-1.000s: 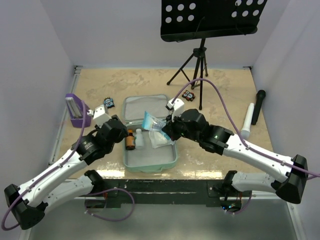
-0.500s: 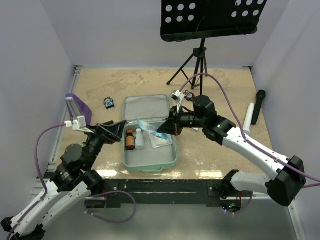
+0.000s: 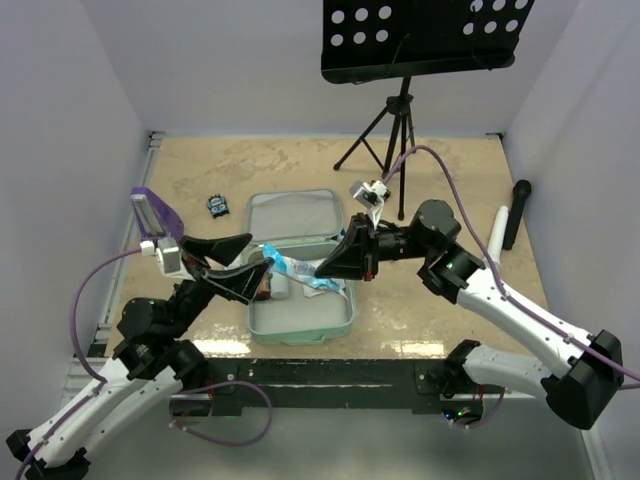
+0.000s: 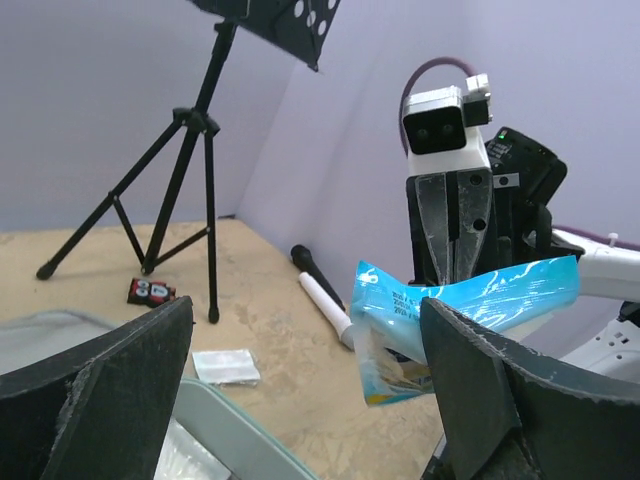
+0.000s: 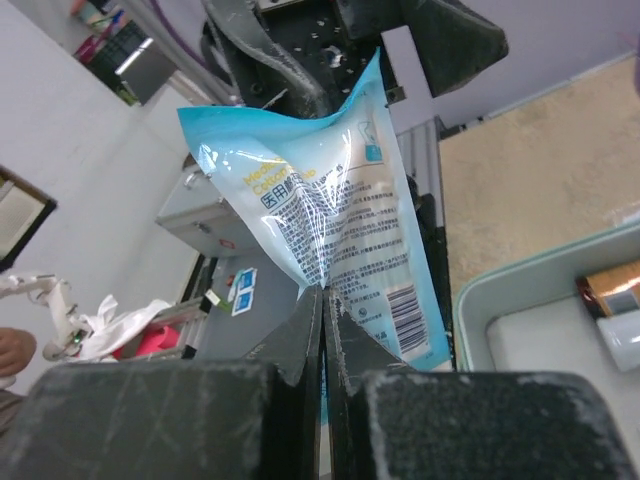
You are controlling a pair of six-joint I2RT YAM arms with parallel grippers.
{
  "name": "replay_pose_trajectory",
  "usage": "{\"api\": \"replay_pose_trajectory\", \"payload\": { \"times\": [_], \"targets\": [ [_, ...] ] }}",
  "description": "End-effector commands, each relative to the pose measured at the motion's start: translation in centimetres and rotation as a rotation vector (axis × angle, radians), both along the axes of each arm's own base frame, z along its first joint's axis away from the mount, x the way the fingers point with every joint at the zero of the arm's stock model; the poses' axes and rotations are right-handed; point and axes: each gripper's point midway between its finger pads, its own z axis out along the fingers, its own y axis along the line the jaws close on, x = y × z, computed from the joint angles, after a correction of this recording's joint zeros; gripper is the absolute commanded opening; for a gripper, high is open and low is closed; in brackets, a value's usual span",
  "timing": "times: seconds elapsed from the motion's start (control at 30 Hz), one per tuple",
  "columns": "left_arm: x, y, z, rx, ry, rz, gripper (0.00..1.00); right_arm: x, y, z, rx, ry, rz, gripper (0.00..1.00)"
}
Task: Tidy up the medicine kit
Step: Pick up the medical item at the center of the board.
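The mint-green medicine kit [image 3: 300,322] lies open at the table's middle, lid [image 3: 292,215] flat behind it. A brown bottle [image 3: 261,288], a white bottle [image 3: 281,284] and white sachets [image 3: 336,291] lie inside. My right gripper [image 3: 322,271] is shut on a blue-and-white packet [image 3: 293,267] and holds it in the air over the kit. The right wrist view shows the jaws [image 5: 323,300] pinching the packet [image 5: 320,220]. My left gripper [image 3: 252,257] is open, its fingertips at the packet's free end. In the left wrist view the packet [image 4: 470,305] hangs beside the right finger [image 4: 500,400].
A purple stand [image 3: 152,215] is at the left edge. A black music stand's tripod [image 3: 395,130] stands behind the kit. A black microphone [image 3: 517,210] and a white tube [image 3: 497,240] lie at the right. A small blue card [image 3: 217,206] lies left of the lid. A loose sachet [image 4: 225,366] lies on the table.
My right gripper has lifted the packet out of the kit. My left arm has risen and turned, its open jaws now at the packet's end.
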Motion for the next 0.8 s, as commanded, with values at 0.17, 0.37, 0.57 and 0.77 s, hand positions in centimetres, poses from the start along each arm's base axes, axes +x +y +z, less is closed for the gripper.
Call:
{"api": "replay_pose_trajectory", "payload": {
  "times": [0.17,0.37,0.57,0.77],
  "targets": [
    [-3.7,0.6,6.3,0.05,-0.307,-0.052,1.0,-4.3,-1.6,1.0,0.096,0.025,0.267,0.0],
    [-4.8,-1.6,6.7,0.134,-0.358,-0.17,1.0,-4.5,-1.6,1.6,0.089,0.01,0.282,0.0],
    [-6.7,-4.0,5.5,0.225,-0.39,-0.357,1.0,-5.1,-2.0,1.8,0.101,0.013,0.302,0.0],
    [-8.0,-5.0,5.0,0.26,-0.421,-0.456,0.96,-5.2,-2.1,2.1,0.103,0.009,0.307,0.0]
  ]
}}
